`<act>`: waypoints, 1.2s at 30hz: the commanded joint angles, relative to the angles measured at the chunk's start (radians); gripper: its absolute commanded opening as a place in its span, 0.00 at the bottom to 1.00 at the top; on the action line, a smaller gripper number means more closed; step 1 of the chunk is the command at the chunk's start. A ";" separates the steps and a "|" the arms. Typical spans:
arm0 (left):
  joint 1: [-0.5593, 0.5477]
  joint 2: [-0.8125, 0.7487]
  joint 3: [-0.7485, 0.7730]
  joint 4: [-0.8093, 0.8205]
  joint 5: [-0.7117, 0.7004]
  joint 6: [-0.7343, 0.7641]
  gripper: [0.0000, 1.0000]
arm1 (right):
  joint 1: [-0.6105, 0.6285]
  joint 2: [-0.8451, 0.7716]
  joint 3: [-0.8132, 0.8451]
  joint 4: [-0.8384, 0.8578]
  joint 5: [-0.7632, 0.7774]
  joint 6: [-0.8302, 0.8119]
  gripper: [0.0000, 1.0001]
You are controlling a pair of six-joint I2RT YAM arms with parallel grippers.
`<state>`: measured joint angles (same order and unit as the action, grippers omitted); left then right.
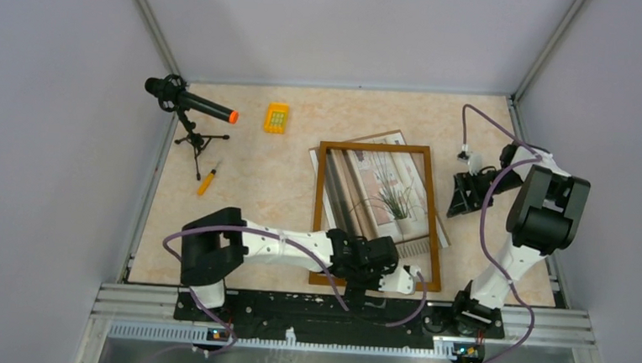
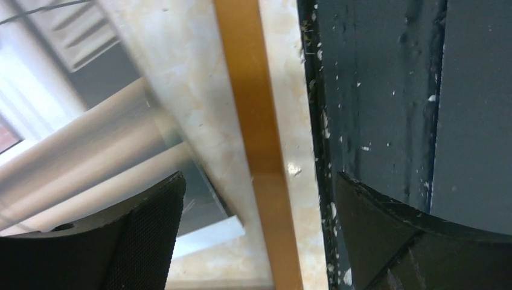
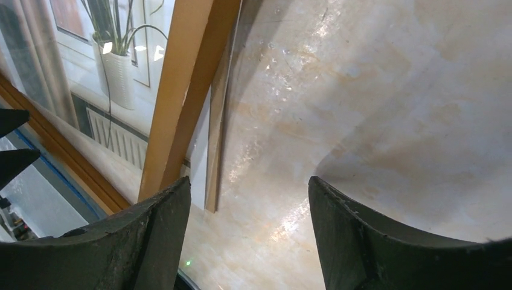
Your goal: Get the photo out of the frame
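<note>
Frame (image 1: 374, 146) lies right of the worktop's (image 1: 276, 170) middle, near its front edge, with the photo (image 1: 385, 185) skewed beneath it. Left tool (image 2: 256, 181), fingers apart, straddles the near rail. Right tool (image 3: 249, 187), also apart, hovers beside the right rail. Separating them seems under way; next, close and lift the frame.
</note>
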<state>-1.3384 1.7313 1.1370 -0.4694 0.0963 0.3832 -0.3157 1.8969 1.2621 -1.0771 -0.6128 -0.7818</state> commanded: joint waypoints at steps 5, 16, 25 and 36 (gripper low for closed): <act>-0.025 0.148 0.104 0.052 -0.041 -0.061 0.77 | -0.010 -0.042 -0.050 0.090 0.070 0.016 0.60; 0.004 0.217 0.265 0.076 -0.066 -0.158 0.18 | -0.010 0.033 -0.132 0.178 0.123 0.046 0.28; 0.095 0.329 0.398 0.038 0.009 -0.267 0.17 | -0.009 0.068 -0.135 0.195 0.101 0.075 0.27; 0.099 0.343 0.440 0.004 0.007 -0.378 0.49 | 0.053 0.092 -0.096 0.244 0.113 0.140 0.27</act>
<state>-1.2369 2.0865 1.5436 -0.4538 0.0505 0.0750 -0.3180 1.9141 1.1812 -0.9798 -0.6106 -0.6254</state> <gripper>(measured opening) 0.358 0.266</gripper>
